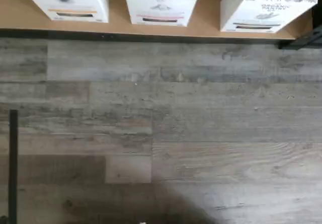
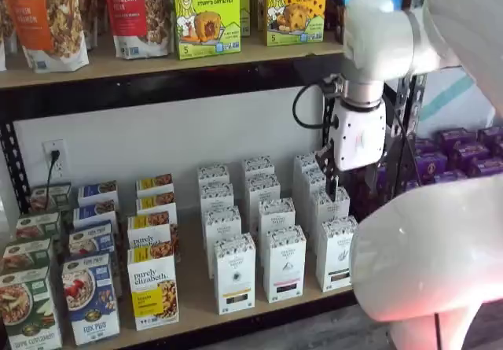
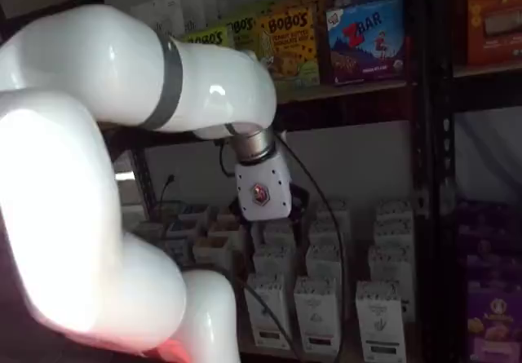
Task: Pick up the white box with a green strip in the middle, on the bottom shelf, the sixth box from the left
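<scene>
Far left on the bottom shelf (image 2: 196, 296), a tan board in a black rack, stand colourful cereal boxes (image 2: 28, 309). Next to them are rows of purely elizabeth boxes (image 2: 154, 293).

Then come three columns of white boxes running front to back. The front row is white box one (image 2: 234, 275), white box two (image 2: 284, 263), and the white box with a green strip (image 2: 336, 254) at the right end. It stands upright near the shelf's front edge, with nothing touching it. Its strip is too small to read in the shelf views.

In the wrist view the same three fronts sit on the board (image 1: 211, 20) above grey plank floor (image 1: 176, 123), with an orange strip, a pinkish strip, and the target (image 1: 264, 5) with a pale strip.

The gripper (image 2: 332, 186) hangs above and in front of the target box, over the floor before the shelf, well clear of it. The white body is plain, but only a dark finger shows side-on; the fingers are spread open. Nothing is held.

In a shelf view the gripper body (image 3: 262, 190) shows against the left white columns, and the target (image 3: 380, 324) is front right.

Furthest right are purple boxes (image 2: 464, 153). On the shelf above are Bobo's boxes (image 2: 207, 12).
</scene>
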Controlling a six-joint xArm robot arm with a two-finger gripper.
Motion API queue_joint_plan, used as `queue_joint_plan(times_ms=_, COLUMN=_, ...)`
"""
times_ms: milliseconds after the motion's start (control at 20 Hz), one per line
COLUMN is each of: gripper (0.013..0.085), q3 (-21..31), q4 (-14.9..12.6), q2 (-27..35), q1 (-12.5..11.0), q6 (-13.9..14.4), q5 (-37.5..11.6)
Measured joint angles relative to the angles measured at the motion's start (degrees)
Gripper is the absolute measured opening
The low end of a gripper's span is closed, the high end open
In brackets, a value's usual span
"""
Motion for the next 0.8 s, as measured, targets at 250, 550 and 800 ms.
queue_joint_plan(times_ms=250, gripper=0.085, q3=3.3, q4=1.3, q2=5.0, q1=-2.0, q6=-2.3, q5=-10.2)
queue_joint_plan(times_ms=550, gripper=0.085, q3=2.7, q4=1.6, q2=15.8, q1=-3.8, q6=-4.2, q5=-20.6)
queue_joint_plan(times_ms=800, gripper=0.085, q3=-0.5, q4=-0.2, q2=26.3, q1=-5.3, q6=-4.1, q5=-27.4)
